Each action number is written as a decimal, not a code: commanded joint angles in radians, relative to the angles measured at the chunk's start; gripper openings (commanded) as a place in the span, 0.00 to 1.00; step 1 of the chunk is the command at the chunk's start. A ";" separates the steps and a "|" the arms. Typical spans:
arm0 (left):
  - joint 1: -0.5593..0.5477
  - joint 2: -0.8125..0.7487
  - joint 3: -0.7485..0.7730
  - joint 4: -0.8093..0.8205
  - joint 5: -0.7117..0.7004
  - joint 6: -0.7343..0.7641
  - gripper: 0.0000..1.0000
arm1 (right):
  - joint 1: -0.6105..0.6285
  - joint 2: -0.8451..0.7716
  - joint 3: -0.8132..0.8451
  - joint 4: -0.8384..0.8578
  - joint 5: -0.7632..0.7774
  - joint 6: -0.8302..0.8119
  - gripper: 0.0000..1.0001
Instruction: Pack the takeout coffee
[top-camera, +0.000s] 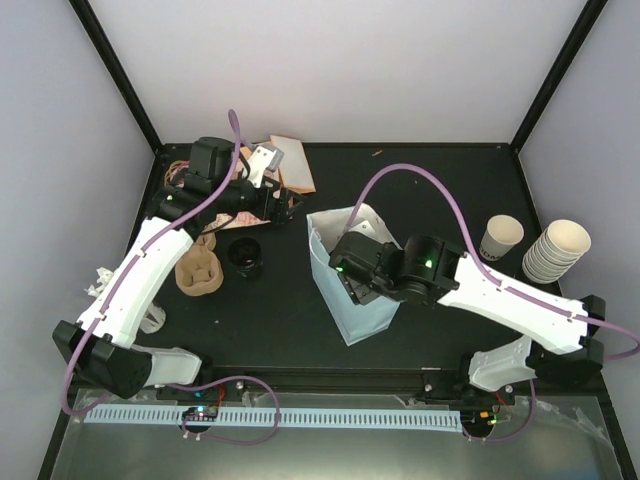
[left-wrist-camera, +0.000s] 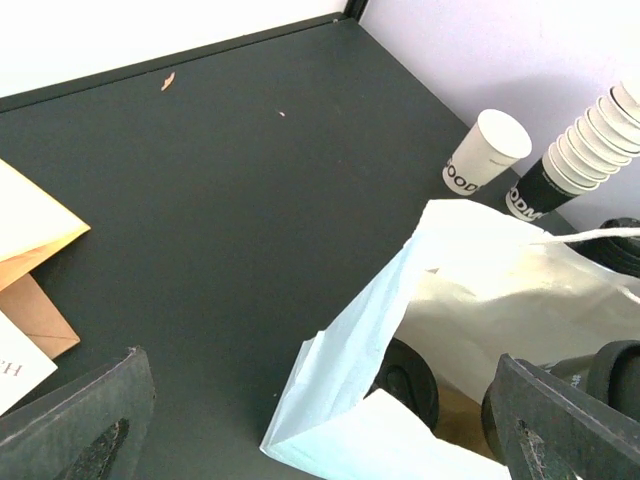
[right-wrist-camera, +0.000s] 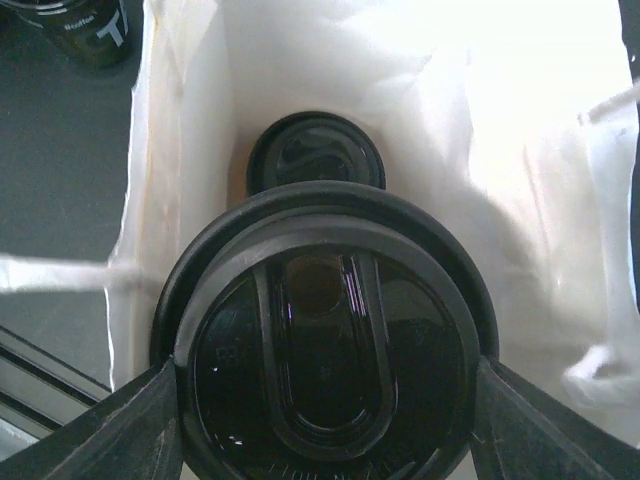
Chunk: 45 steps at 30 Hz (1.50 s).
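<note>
The right gripper (right-wrist-camera: 325, 420), clamped on the takeout coffee (right-wrist-camera: 325, 300) over the white paper bag (right-wrist-camera: 185, 150), should lower it upright beside the lidded cup (right-wrist-camera: 315, 150) already inside, clear of its walls.

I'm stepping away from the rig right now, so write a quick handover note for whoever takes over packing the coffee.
Left gripper: jaws open, empty, left of the white bag.
Right gripper: jaws shut on a lidded coffee cup, held in the bag's mouth.
Done: another lidded cup sits deep in the bag.
Left: lower and release the held cup; a third lidded cup stands on the table beside the brown carrier, probably next.
</note>
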 joint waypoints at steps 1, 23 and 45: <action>0.006 -0.020 0.023 0.017 0.041 0.036 0.95 | 0.004 -0.061 -0.054 0.029 -0.007 0.011 0.49; -0.045 0.193 0.214 -0.145 0.099 0.264 0.87 | -0.053 -0.109 -0.148 0.093 -0.140 -0.117 0.49; -0.218 0.403 0.402 -0.296 -0.164 0.521 0.77 | -0.141 -0.113 -0.117 0.095 -0.172 -0.201 0.48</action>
